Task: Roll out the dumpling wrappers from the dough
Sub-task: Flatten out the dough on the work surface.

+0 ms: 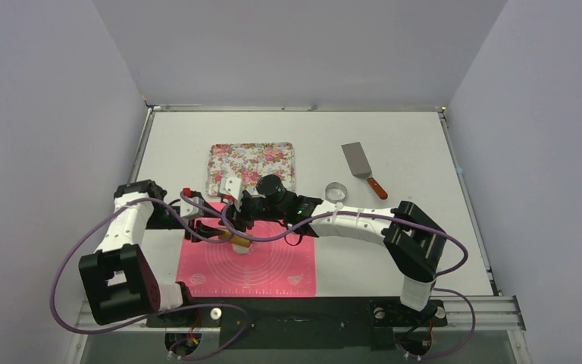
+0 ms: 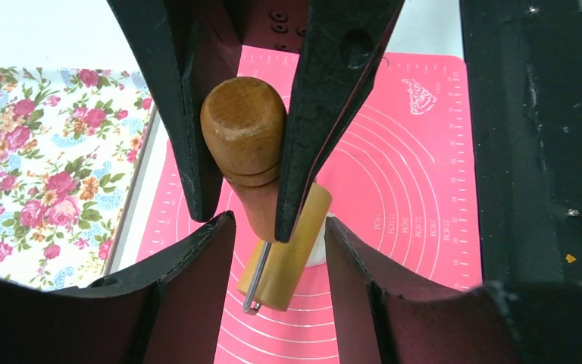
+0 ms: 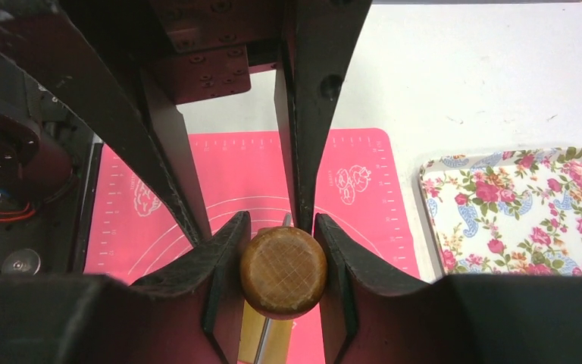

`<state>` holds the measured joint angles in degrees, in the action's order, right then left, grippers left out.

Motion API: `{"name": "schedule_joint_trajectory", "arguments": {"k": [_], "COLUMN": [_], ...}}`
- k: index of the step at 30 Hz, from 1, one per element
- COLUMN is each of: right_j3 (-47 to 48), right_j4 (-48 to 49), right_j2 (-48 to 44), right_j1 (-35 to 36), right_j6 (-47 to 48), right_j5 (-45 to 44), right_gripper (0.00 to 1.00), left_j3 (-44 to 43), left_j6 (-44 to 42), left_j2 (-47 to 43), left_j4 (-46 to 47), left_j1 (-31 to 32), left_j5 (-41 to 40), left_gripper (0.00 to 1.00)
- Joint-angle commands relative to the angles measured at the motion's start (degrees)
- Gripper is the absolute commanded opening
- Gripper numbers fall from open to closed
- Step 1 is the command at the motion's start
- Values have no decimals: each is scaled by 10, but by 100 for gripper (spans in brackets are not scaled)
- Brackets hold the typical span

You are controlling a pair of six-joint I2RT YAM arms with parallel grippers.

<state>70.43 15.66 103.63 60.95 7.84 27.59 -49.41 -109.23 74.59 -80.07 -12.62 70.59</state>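
Dough (image 2: 317,254) shows only as a small white patch on the pink mat (image 2: 409,189). It is tucked under the pale drum of a small wooden roller (image 2: 284,254), below and between the fingertips of the left gripper (image 2: 276,220). The drum and the fingers hide most of its outline, so I cannot tell whether it is a round disc or how flat it lies. From overhead the same white patch (image 1: 240,247) sits just beneath the spot where the two grippers meet, around the middle of the mat.

The left gripper is spread. Its two fingers stand either side of the roller's neck with a gap on each side and pinch nothing.

The right gripper (image 3: 281,221) is pressed onto the roller's round wooden handle (image 3: 283,271), one finger against each side of the knob. The handle rises at a tilt from the drum, with a thin metal rod running down beside it. In the left wrist view the right gripper's fingers (image 2: 326,114) come in from above and clamp that knob just beyond the left gripper's own tips, so the two grippers face each other closely over the dough.

A flowered tray (image 2: 38,167) lies just off the mat's edge, beyond the left gripper and to its right. A metal ring cutter (image 1: 336,191) and a spatula (image 1: 360,163) rest on the white counter (image 1: 424,152), well apart from both grippers, out past the right arm.
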Motion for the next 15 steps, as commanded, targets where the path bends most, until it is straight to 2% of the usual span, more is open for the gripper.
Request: {"name": "schedule_joint_trajectory", "arguments": {"k": [1,6,8,9,13,14,15], "right_j3": [12,15,12,9,-6,-7,-9], "right_j4": [-10,-8,-6,-6,10,13,13], "right_j2": [-10,-12,-11,-11,-10,-9,-8], "right_j1": [3,12,13,12,14,14,14], "right_j6": [10,2,-5,-7,-23,-26,-26], "right_j5": [-5,-1,1,1,1,-2,-4], "right_gripper": [0,0,0,0,0,0,0], "left_j3": [-30,-26,-44,-52,-58,-54,-52], "left_j6": [-77,-74,2,82,179,207,291], "left_j2": [20,-16,-29,-34,-75,-94,-104], "left_j4": [-115,-115,-85,-71,-40,-3,25], "left_j1": [-10,-34,-50,-57,-114,-130,-137], "left_j5": [18,36,51,56,72,70,66], "left_gripper": [46,49,49,50,50,50,50]}}
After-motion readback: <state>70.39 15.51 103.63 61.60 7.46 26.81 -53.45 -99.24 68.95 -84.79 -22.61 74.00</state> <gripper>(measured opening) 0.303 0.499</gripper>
